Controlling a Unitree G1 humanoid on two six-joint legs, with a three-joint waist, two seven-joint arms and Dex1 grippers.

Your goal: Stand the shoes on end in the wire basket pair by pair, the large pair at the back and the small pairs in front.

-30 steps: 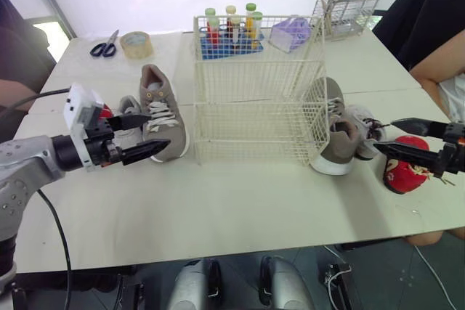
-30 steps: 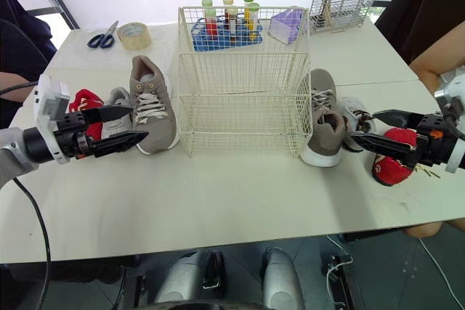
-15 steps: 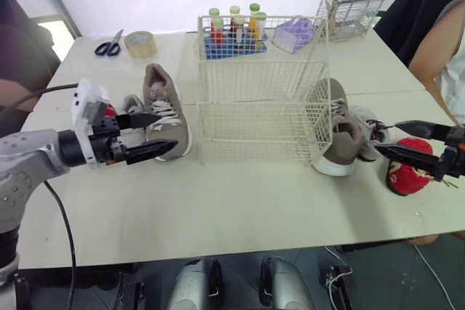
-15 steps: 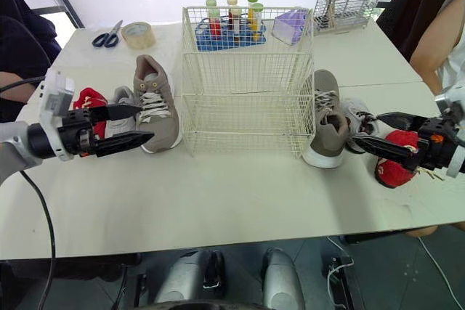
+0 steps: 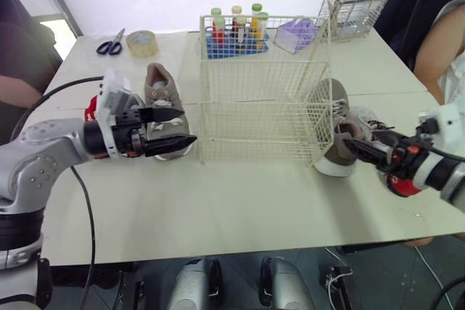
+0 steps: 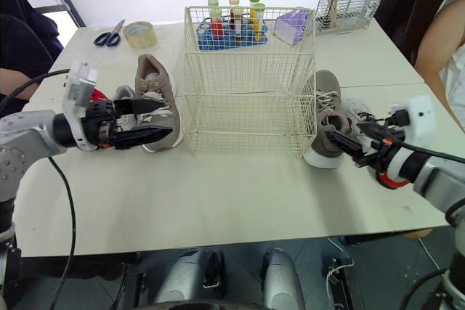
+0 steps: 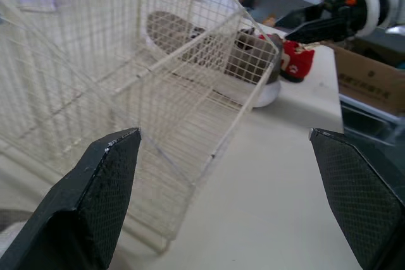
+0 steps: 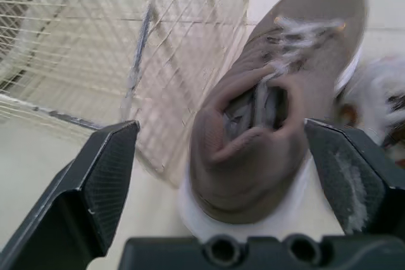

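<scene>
Both grippers have drawn nearer the wire basket (image 5: 261, 117) over the last second. Right gripper (image 8: 218, 128): off the red shoe (image 5: 398, 185), now at the heel of the large taupe shoe (image 6: 325, 125) just right of the basket. Left gripper (image 5: 187, 125): at the twin shoe (image 5: 161, 88), left of the basket. Fingers on both: spread wide, holding nothing; contact at the right heel possible, hard to tell. Basket: empty.

Step, as judged: large pair first. Pinch the heel collar firmly, clear the rim, tip toe-down, seat against the back wall.

Arms: forearms level, fingers aimed inward at the basket.
</scene>
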